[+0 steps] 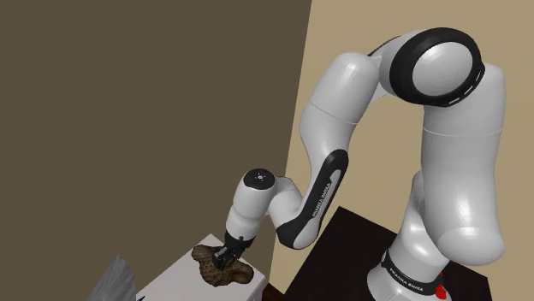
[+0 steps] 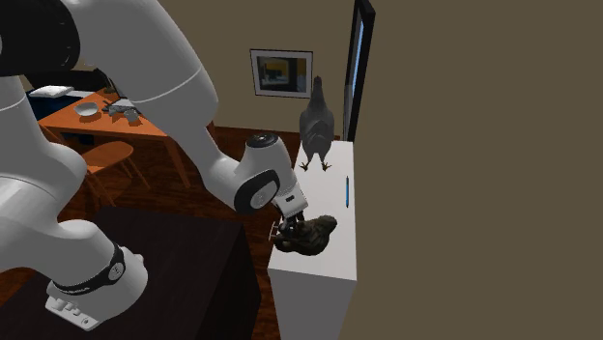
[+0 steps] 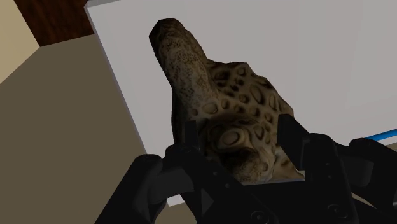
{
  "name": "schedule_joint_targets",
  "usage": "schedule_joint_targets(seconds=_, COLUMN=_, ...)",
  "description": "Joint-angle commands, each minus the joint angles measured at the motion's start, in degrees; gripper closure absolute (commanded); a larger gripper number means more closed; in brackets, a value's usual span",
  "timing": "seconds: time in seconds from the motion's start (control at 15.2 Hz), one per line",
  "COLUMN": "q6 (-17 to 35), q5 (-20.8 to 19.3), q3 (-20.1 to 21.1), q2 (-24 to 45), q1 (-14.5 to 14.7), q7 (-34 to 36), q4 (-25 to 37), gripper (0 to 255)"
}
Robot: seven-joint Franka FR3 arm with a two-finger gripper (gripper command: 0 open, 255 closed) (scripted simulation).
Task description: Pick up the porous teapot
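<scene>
At the end of the white worktop (image 2: 326, 267) nearest the stand, the teapot (image 2: 311, 236) sits close to the corner. It is a brown, mottled body covered in pits and holes. In the wrist view its tapered spout points away from the end effector (image 3: 240, 137) across the bare white worktop (image 3: 318, 51).

End effector state: the two black fingers (image 3: 291, 137) press against opposite sides of the teapot (image 3: 222, 108), pinching its pitted body between them. In the shoulder view the end effector (image 1: 229, 256) comes down onto the teapot (image 1: 243, 273) from above. Whether the teapot's base touches the worktop (image 1: 180, 280) cannot be determined.

Worktop contents, second exterior view:
- A blue pen (image 2: 347, 191) lies lengthwise near the middle, apart from the teapot.
- A grey bird figure (image 2: 317, 126) stands upright at the far end.

Worktop placement: one long side runs along an olive-brown wall (image 1: 128, 103). In the shoulder view a beige wall (image 1: 342, 34) adjoins this wall at a corner.

Room, second exterior view:
- The floor (image 2: 193, 188) is dark wood.
- A framed picture (image 2: 281, 72) hangs on the far wall.
- A tall dark-framed opening (image 2: 361, 58) stands beyond the bird figure.
- An orange wooden table (image 2: 116, 126) carries a bowl (image 2: 87, 110), with a wooden chair (image 2: 104, 159) beside it.
- The dark stand (image 2: 184, 270) sits just beside the worktop's near end.
</scene>
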Motion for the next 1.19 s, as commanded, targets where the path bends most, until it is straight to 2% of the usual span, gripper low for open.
schedule_joint_targets(seconds=0.0, q6=-0.03, q5=0.01, q3=-0.02, q2=0.27, q1=-0.07, q7=-0.08, q4=0.16, gripper=255)
schedule_joint_targets(seconds=0.33, q6=-3.52, q5=6.07, q3=7.07, q2=-4.26, q1=-6.0, q7=-5.4, q4=-1.36, gripper=255)
schedule_joint_targets(seconds=0.66, q6=-6.89, q5=14.06, q3=13.52, q2=-8.85, q1=-10.91, q7=-11.81, q4=-2.51, gripper=255)
schedule_joint_targets(seconds=0.99, q6=-10.44, q5=22.99, q3=18.05, q2=-13.57, q1=-13.77, q7=-18.64, q4=-3.11, gripper=255)
schedule_joint_targets(seconds=1.12, q6=-10.55, q5=23.31, q3=17.98, q2=-13.72, q1=-13.65, q7=-18.88, q4=-3.12, gripper=255)
